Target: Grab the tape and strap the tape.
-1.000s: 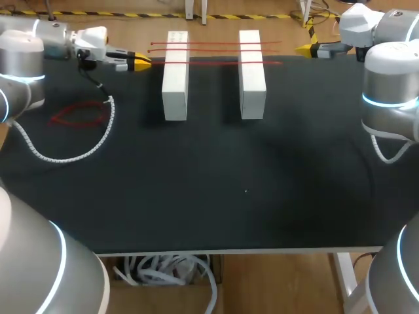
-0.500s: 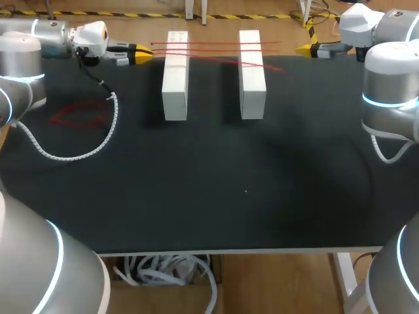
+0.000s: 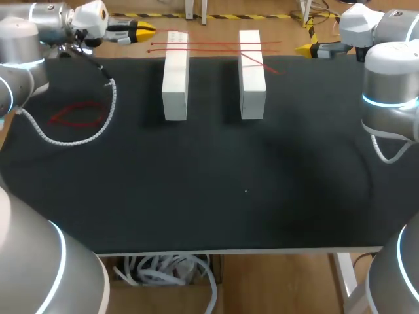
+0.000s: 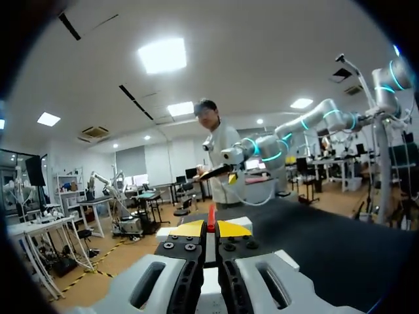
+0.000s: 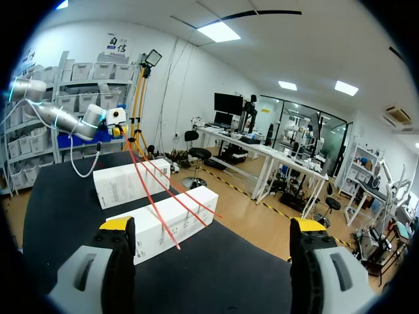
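Observation:
Two white boxes (image 3: pixel 175 75) (image 3: pixel 252 74) stand side by side at the back of the black table (image 3: pixel 229 183). Thin red straps (image 3: pixel 216 44) lie across their far ends. My left gripper (image 3: pixel 141 29) is at the back left edge, shut on the end of one red strap (image 3: pixel 262 63), which runs slantwise over the right box. In the left wrist view the red end (image 4: pixel 211 218) sticks up between the closed yellow tips (image 4: pixel 211 229). My right gripper (image 3: pixel 308 49) is open and empty at the back right; its wrist view shows its fingers (image 5: pixel 213 226) wide apart, facing the boxes (image 5: pixel 167 219) and straps (image 5: pixel 152 199).
A loose bundle of red straps (image 3: pixel 78 114) lies on the table's left side. The left arm's white coiled cable (image 3: pixel 98 131) droops around it. My left arm (image 5: pixel 72 121) shows beyond the boxes in the right wrist view.
My left gripper has risen with the strap's end, and the strap's other end has swung across the right box. The right arm has stayed still.

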Tool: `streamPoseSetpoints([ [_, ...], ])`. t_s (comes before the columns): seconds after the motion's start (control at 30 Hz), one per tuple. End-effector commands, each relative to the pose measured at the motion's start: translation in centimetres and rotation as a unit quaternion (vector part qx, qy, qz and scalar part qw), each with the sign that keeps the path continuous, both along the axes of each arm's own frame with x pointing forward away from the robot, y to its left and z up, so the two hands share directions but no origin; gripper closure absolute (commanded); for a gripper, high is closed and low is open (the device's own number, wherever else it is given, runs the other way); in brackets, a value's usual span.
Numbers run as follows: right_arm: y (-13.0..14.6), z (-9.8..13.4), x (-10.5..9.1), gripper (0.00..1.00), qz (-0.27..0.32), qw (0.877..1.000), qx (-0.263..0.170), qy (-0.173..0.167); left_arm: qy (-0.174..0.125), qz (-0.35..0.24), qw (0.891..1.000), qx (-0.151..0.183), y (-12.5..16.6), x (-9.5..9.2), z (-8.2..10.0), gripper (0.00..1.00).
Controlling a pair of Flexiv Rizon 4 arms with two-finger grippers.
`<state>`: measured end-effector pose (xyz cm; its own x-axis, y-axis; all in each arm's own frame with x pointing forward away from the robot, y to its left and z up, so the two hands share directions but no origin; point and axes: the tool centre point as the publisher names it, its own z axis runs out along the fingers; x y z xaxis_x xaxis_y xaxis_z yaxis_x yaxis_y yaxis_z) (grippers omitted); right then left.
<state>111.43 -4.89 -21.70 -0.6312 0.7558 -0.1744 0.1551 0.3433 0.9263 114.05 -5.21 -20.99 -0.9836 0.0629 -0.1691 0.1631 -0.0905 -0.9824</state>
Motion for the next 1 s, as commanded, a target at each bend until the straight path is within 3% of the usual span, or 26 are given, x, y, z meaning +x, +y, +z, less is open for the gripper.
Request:
streamPoseSetpoints([
  [0.03,0.0,0.1,0.0,0.0,0.0,1.0,-0.001,0.001,-0.003,0.022,1.0,0.019,-2.0,-1.2,2.4,1.0],
  [0.2,0.0,0.1,0.0,0.0,0.0,1.0,-0.001,0.001,0.0,0.024,0.999,0.024,-3.6,-1.5,4.0,1.0],
  [0.6,0.0,0.1,0.0,0.0,0.0,1.0,-0.001,0.001,-0.012,0.029,0.999,-0.022,-5.4,-2.4,7.9,1.0],
  [1.0,0.0,0.1,0.0,0.0,0.0,1.0,-0.001,0.001,-0.012,0.046,0.998,-0.039,-6.0,-3.2,10.1,1.0],
])
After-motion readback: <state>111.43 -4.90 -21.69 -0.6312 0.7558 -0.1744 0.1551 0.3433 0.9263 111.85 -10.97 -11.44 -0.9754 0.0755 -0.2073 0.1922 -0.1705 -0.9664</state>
